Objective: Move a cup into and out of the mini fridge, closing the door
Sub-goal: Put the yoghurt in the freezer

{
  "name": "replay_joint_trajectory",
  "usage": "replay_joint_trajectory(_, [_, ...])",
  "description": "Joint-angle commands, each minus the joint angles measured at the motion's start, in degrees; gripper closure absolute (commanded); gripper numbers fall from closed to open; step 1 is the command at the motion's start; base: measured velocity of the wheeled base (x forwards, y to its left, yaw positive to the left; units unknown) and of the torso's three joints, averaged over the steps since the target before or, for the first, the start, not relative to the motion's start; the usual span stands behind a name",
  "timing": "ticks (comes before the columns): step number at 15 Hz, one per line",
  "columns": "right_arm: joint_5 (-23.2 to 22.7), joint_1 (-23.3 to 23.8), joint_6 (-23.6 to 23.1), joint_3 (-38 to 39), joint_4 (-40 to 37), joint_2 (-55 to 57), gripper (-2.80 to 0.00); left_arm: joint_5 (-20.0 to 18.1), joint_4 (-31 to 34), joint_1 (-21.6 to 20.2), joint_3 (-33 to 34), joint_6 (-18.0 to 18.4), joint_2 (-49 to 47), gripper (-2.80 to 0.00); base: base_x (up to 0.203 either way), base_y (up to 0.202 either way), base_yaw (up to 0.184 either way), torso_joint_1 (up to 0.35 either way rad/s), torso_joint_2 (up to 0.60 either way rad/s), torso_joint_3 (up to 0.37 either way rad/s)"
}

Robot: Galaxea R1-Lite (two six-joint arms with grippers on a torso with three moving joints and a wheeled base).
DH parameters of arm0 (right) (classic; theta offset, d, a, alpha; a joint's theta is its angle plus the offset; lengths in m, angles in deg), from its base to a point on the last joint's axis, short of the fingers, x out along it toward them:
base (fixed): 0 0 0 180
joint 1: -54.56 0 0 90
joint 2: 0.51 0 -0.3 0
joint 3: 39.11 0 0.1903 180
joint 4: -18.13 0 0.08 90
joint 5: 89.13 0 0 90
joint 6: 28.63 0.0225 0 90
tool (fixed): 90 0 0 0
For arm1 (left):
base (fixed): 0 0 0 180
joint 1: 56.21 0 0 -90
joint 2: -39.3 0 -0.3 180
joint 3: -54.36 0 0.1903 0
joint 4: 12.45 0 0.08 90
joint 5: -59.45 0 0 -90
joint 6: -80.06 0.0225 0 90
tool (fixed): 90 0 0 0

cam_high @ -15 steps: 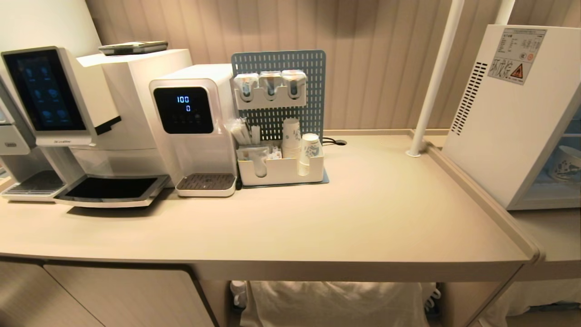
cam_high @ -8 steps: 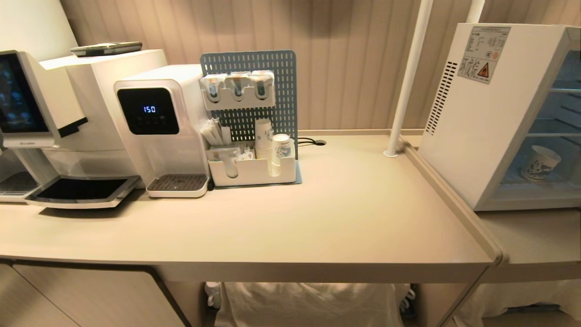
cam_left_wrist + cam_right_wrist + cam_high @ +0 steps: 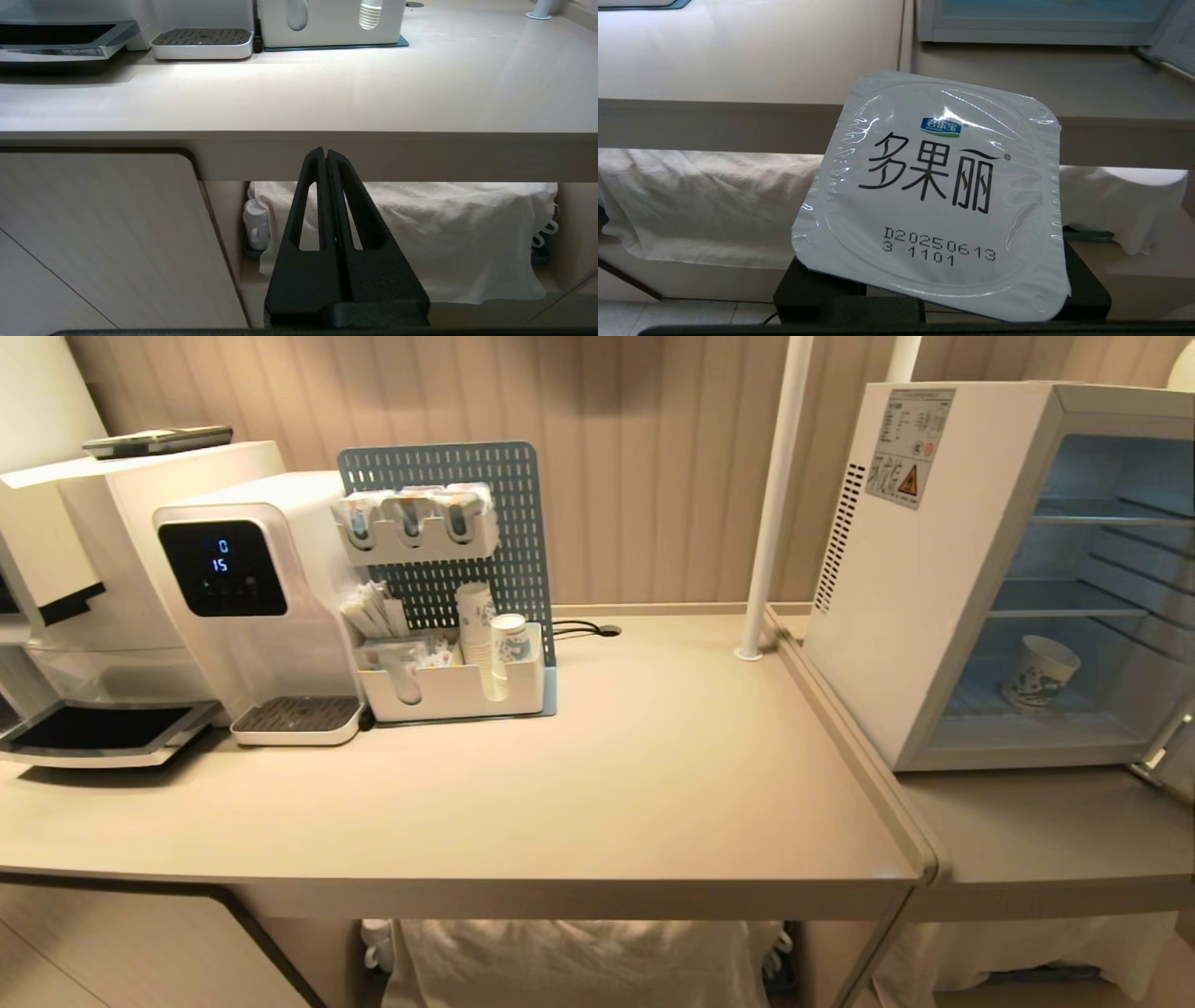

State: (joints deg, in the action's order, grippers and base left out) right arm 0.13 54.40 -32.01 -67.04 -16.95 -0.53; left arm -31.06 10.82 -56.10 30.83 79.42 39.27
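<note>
From left to right, I read the scene as follows. The water dispenser and the pegboard organiser with its stack of paper cups stand at the back of the surface, well apart from my target. My left pincer hangs below the surface edge, fingers pressed together and empty. My right pincer is hidden beneath the foil-lidded plastic pot it carries, clamped on the pot's body, low before the surface edge.

The mini fridge stands open on the right; the cup sits upright on its floor under the wire shelves, and the door shows only at its lower edge.

I judge the approach unfinished: square the base to the opening before raising either arm, and keep the carried pot level.
</note>
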Motion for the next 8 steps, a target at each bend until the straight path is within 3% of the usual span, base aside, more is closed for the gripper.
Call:
replay_joint_trajectory(1, [0.0,0.0,0.0,0.0,-0.1,0.1,0.00,0.0,0.0,0.0,0.0,0.0,0.0,0.00,0.000,-0.194,-0.004,-0.002,0.00,-0.002])
replay_joint_trajectory(8, [0.0,0.0,0.0,0.0,-0.1,0.2,0.00,0.0,0.0,0.0,0.0,-0.1,0.0,0.00,0.000,-0.196,-0.001,0.003,0.01,0.003])
